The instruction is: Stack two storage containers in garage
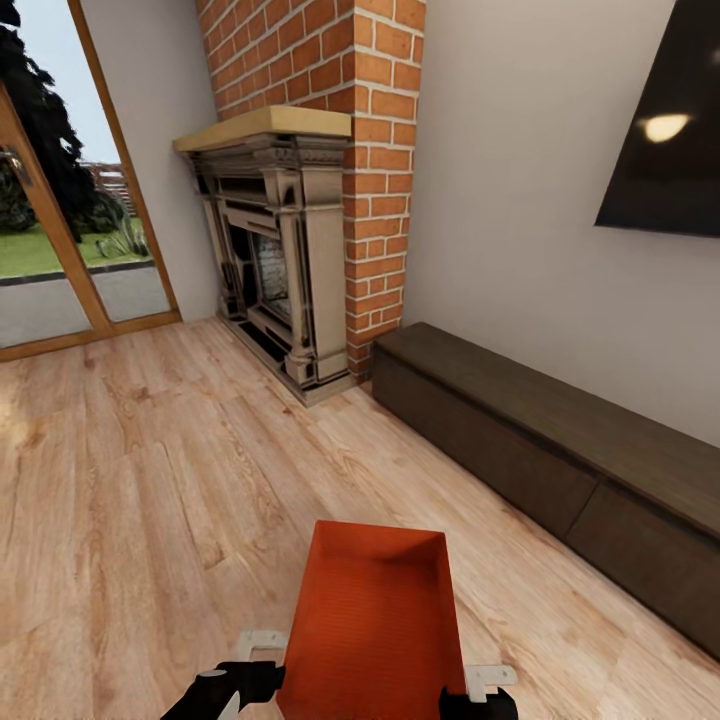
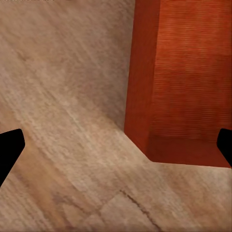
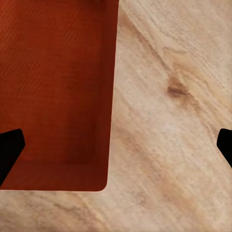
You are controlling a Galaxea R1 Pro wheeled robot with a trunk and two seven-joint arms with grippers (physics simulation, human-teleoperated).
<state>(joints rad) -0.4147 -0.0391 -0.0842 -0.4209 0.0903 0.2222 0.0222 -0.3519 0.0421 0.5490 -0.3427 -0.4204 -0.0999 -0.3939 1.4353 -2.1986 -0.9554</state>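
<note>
An orange-red storage container (image 1: 375,620) is right in front of the robot, over the light wood plank floor (image 1: 140,500) of the living room. The left gripper (image 2: 116,147) and right gripper (image 3: 116,147) flank its near corners, jaws spread wide on both, each straddling a side wall. Beyond stand the brick chimney (image 1: 385,180), fireplace (image 1: 275,255), long dark cabinet (image 1: 560,450) and wall-mounted TV (image 1: 670,130).
</note>
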